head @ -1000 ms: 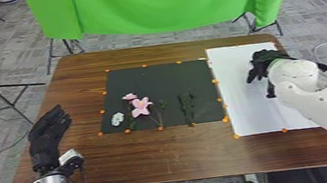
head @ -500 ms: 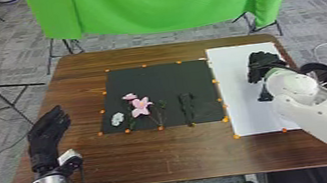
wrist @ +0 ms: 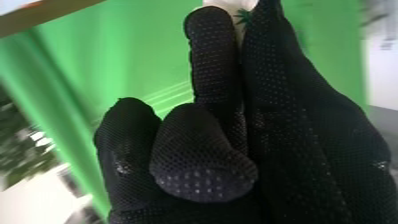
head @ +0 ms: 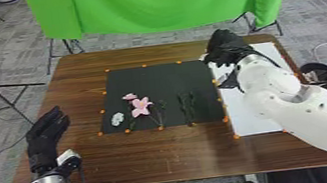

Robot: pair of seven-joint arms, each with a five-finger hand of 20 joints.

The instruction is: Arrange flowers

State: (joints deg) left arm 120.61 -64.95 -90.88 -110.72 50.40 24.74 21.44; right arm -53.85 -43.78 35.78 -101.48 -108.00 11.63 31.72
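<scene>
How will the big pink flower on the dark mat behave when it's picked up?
The big pink flower is probably light, mostly petals and thin stem. That stem would likely flex, being so slender, and the wide bloom could tip it head-down.

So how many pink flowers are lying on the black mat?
2. The small pink flower is on the left half of the black mat. The big pink flower is just beside it, a little closer to the robot and to the right.
</scene>
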